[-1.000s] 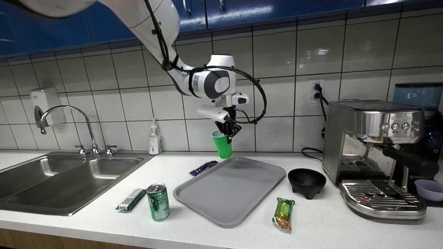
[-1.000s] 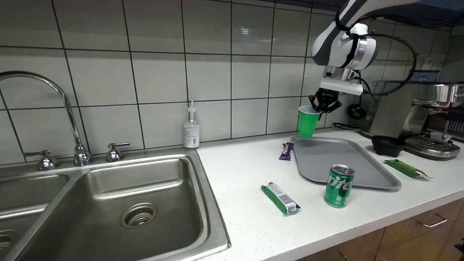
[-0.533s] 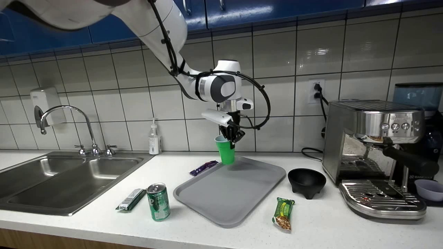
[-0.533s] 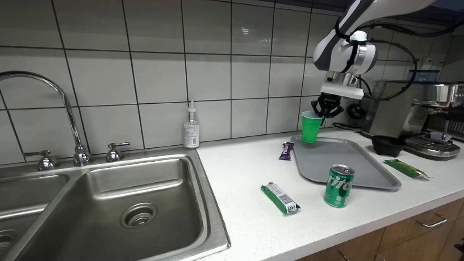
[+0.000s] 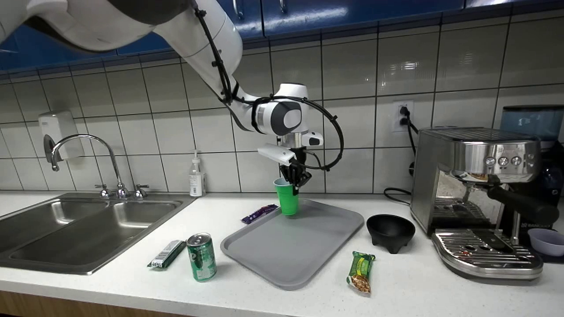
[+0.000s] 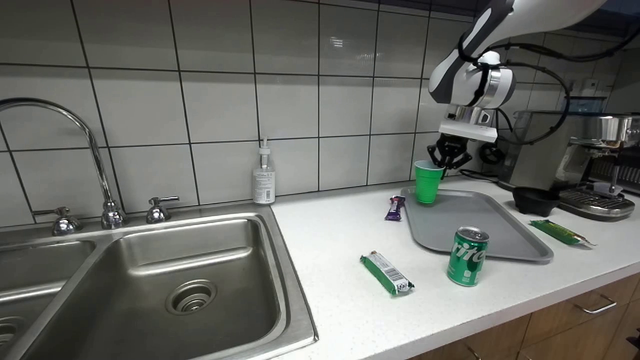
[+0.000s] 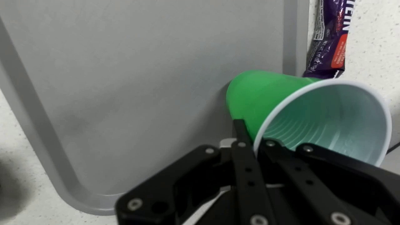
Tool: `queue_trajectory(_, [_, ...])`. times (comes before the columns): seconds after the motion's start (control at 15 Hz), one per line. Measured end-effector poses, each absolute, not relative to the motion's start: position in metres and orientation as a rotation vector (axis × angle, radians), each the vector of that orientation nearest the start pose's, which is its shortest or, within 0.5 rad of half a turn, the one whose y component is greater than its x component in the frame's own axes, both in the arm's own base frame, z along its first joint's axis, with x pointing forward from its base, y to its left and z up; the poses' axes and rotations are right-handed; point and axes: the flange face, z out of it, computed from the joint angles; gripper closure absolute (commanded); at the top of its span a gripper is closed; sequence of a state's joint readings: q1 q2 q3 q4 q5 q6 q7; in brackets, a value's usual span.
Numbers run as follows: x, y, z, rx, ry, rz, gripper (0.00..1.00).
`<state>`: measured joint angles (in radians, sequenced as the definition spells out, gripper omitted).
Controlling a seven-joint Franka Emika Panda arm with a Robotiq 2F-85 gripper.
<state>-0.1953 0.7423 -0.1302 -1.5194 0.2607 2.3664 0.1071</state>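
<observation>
Right of centre in the wrist view, the end effector [image 7: 254, 140] is pinching a green cup [image 7: 261, 97] by its rim, probably because the thin wall is suiting narrow jaws. The cup is leaning slightly, above or on a gray tray [image 7: 140, 93].

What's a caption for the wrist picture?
Black fingers pinch a tapered green plastic cup by its wall over a grey rectangular tray.
</observation>
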Motion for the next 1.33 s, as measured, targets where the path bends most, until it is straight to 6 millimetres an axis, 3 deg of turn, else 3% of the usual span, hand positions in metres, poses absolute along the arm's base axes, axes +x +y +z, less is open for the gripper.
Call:
queue_trajectory(0.6, [0.692,-0.2139,0.2266,-2.918,0.865,-0.147,0.99])
queue_trajectory(0.67, [0.6921,-0.2142,0.2271,-2.918,0.865,-0.146,0.73])
queue_trajectory(0.8, [0.6921,-0.2153,0.228,-2.918,0.867,-0.145,0.66])
queue_trajectory(1.33, [0.6915,-0.2186,0.2303,-2.932,0.863,-0.126,0.05])
